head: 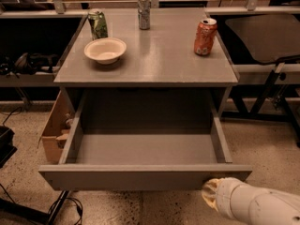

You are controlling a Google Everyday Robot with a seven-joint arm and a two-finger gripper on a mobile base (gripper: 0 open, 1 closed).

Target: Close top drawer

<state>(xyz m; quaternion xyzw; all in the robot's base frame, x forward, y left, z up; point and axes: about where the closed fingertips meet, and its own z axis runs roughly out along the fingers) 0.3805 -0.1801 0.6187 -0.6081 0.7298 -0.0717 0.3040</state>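
Gaping: 1 top drawer (145, 177) | jaws front-right | 3 cans (205, 36) | 1 bowl (105, 50)

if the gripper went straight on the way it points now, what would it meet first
Most likely the front panel of the wide matte-grey top drawer, near its right end: the gripper sits low just before it, aimed up-left. Depth is unclear.

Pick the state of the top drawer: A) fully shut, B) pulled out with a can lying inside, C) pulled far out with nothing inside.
C: the top drawer stands far out from the cabinet and its grey interior shows nothing in it; the hand is low by the right end of its front panel.
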